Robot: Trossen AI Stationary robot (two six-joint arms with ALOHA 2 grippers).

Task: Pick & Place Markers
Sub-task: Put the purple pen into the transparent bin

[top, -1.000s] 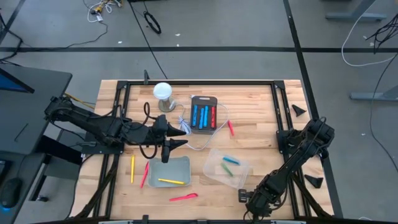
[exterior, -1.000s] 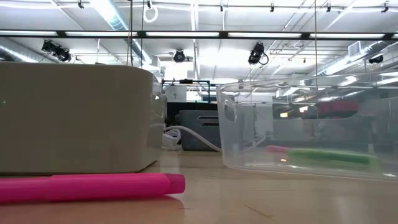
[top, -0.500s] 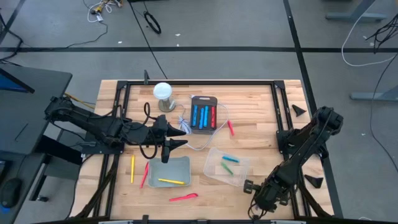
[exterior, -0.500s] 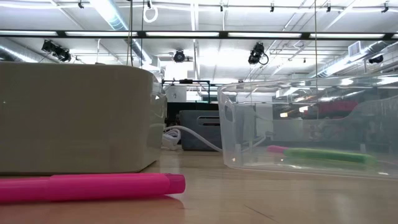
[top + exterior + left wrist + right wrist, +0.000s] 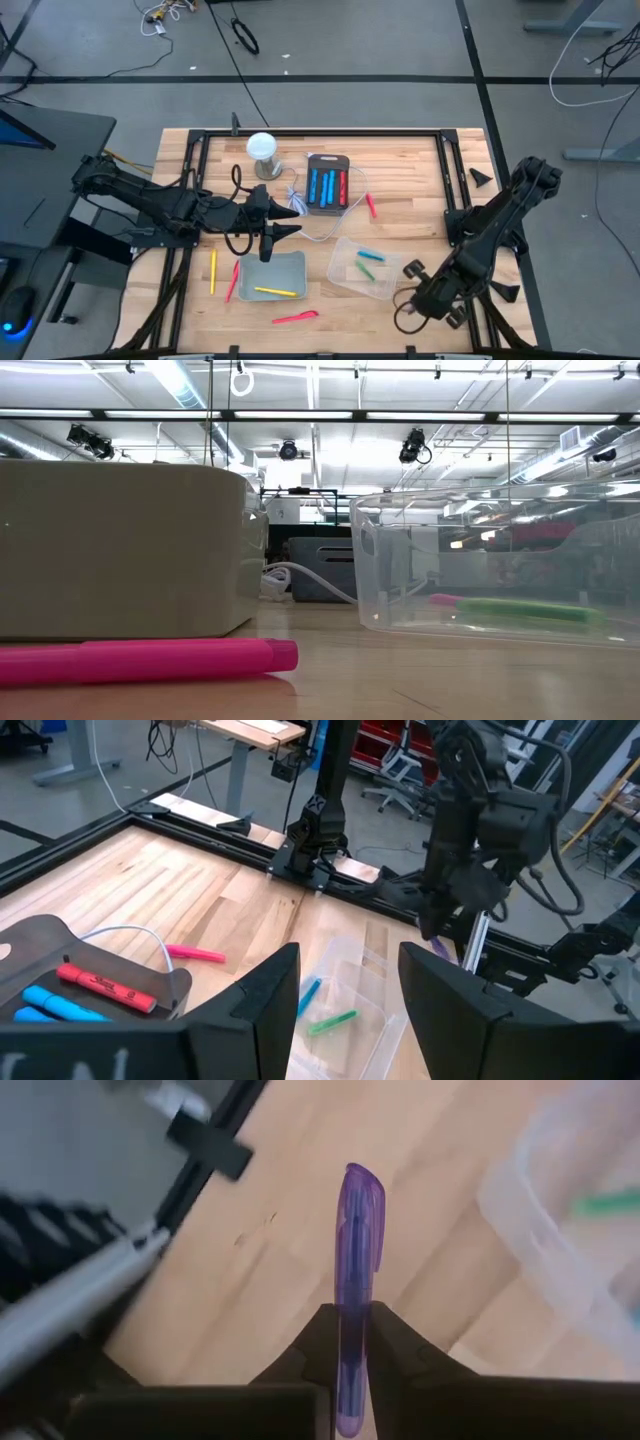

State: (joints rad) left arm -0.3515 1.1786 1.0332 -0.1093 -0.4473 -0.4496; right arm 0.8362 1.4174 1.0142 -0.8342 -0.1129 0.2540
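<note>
Overhead, the right gripper [image 5: 412,272] sits at lower right beside the clear bin [image 5: 345,252]; what it holds is hidden there. The left gripper [image 5: 283,220], fingers spread, hovers above the grey tray [image 5: 272,270] at centre. Low down, both grippers are out of frame; a pink marker [image 5: 150,660] lies cut off at lower left. The right wrist view shows the purple marker [image 5: 356,1270] pinched between its fingers.
</note>
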